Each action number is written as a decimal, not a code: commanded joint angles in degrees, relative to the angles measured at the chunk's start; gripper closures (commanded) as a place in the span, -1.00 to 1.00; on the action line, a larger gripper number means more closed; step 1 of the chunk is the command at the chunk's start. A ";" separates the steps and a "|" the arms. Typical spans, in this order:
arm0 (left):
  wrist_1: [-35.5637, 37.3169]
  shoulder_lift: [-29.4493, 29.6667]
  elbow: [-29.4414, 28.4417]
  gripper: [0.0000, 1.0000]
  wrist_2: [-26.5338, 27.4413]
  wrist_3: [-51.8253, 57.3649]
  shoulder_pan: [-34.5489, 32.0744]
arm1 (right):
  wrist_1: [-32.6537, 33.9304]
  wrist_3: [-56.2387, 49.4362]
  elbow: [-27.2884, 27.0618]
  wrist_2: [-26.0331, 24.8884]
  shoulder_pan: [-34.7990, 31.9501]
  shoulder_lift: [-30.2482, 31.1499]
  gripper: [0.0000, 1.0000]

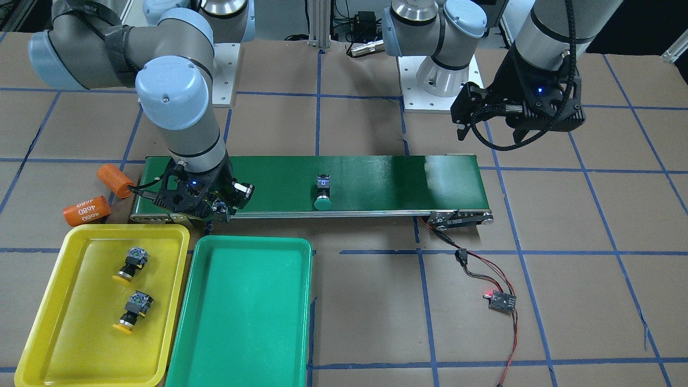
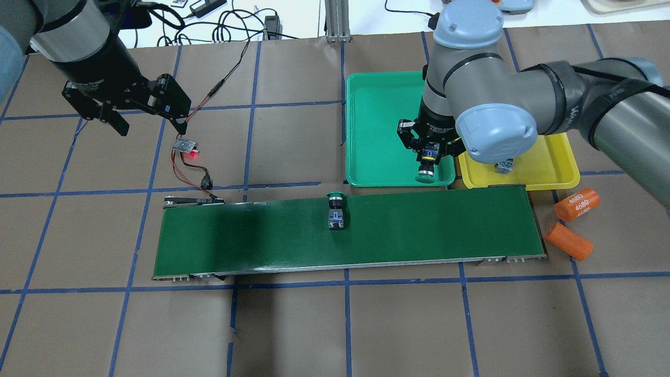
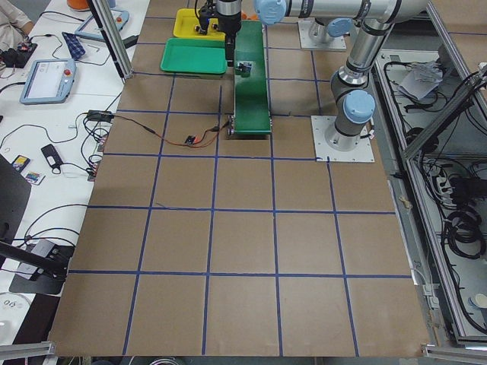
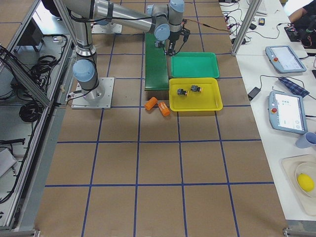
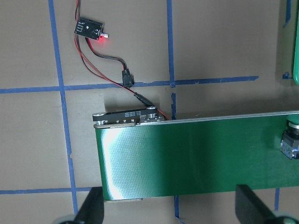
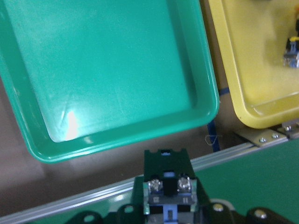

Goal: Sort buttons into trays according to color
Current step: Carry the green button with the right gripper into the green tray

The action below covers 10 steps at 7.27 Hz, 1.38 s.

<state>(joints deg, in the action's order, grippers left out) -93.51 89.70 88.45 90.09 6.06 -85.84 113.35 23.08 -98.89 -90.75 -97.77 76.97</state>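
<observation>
Right pincer (image 2: 430, 157): clamped on one green button (image 2: 424, 177), held at the rim of the green tray (image 2: 377, 104) nearest the conveyor belt (image 2: 261, 235). You move it inward over the tray floor, lower close, then release. Left pincer (image 2: 149, 121): spread wide, empty, well apart.

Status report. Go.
Right gripper shut on green button, beside green tray. Left gripper open. Other green button on belt; yellow buttons in yellow tray. Nothing blocking.

Two yellow buttons (image 1: 130, 263) (image 1: 133, 310), two green buttons (image 2: 335, 209) (image 2: 426, 170), two trays (image 1: 80, 344) (image 1: 242, 322), two orange cylinders (image 1: 114, 180) (image 1: 86, 211).
</observation>
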 commanded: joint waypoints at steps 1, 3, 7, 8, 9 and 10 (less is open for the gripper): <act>0.00 0.03 -0.03 -1.00 0.00 0.00 0.06 | 10.42 -0.22 2.30 0.04 0.21 -7.23 1.00; 0.00 0.03 0.06 -1.00 0.00 0.00 0.06 | 23.80 -0.05 3.26 0.49 0.21 -17.86 0.28; 0.00 -0.05 0.15 -1.00 0.00 0.00 0.06 | 15.81 0.13 2.92 -0.39 0.56 -14.25 -1.00; 0.00 -0.06 0.15 -1.00 0.00 0.00 0.06 | 9.24 0.21 2.74 -0.31 0.47 -9.52 -1.00; 0.00 0.03 0.15 -1.00 0.00 0.00 0.06 | 2.04 0.48 2.48 -0.04 -0.22 -5.03 -1.00; 0.00 -0.05 0.06 -1.00 0.00 0.00 0.15 | -2.12 0.83 1.26 0.57 -0.93 -2.11 -1.00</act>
<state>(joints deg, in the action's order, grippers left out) -93.51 89.68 88.58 90.09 6.06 -85.76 118.04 23.52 -96.54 -90.75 -97.88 70.27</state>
